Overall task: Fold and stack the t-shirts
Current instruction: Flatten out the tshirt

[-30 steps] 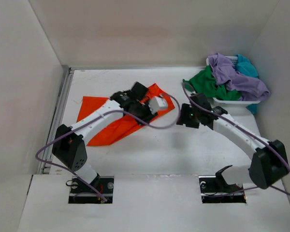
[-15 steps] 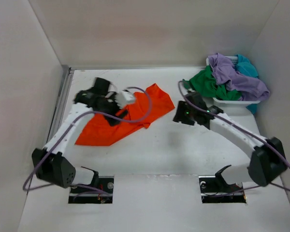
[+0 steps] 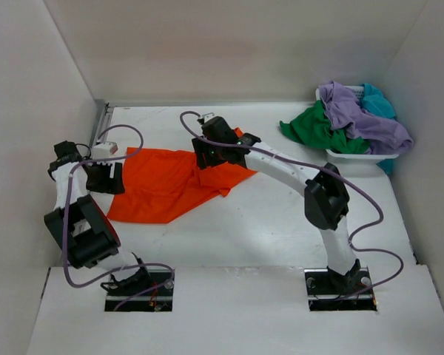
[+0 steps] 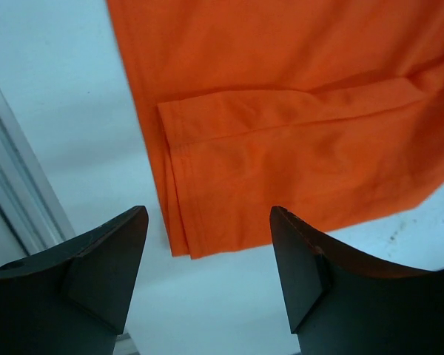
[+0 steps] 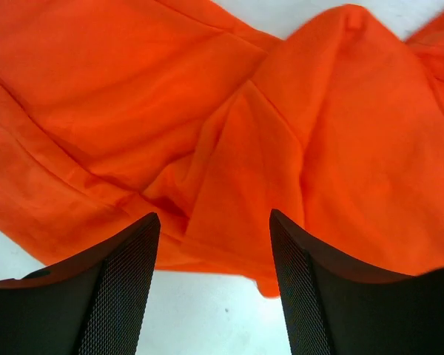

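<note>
The orange t-shirt [image 3: 170,185] lies rumpled on the white table, left of centre. My left gripper [image 3: 107,177] is open and empty at the shirt's left edge; its wrist view shows a folded sleeve hem [image 4: 281,148] just ahead of the jaws. My right gripper [image 3: 211,155] is open and empty over the shirt's upper right part, with bunched orange cloth [image 5: 229,148] between and beyond its fingers. The green t-shirt [image 3: 314,127], lavender t-shirt [image 3: 359,115] and teal t-shirt [image 3: 377,102] are heaped in the basket at the back right.
The white mesh basket [image 3: 355,157] stands at the back right against the wall. A metal rail [image 3: 96,137] runs along the table's left edge, close to my left gripper. Walls enclose the table on three sides.
My left gripper has swung left off the shirt to its left edge. My right arm has reached left across the table to the shirt. The shirt now lies wider and flatter.
</note>
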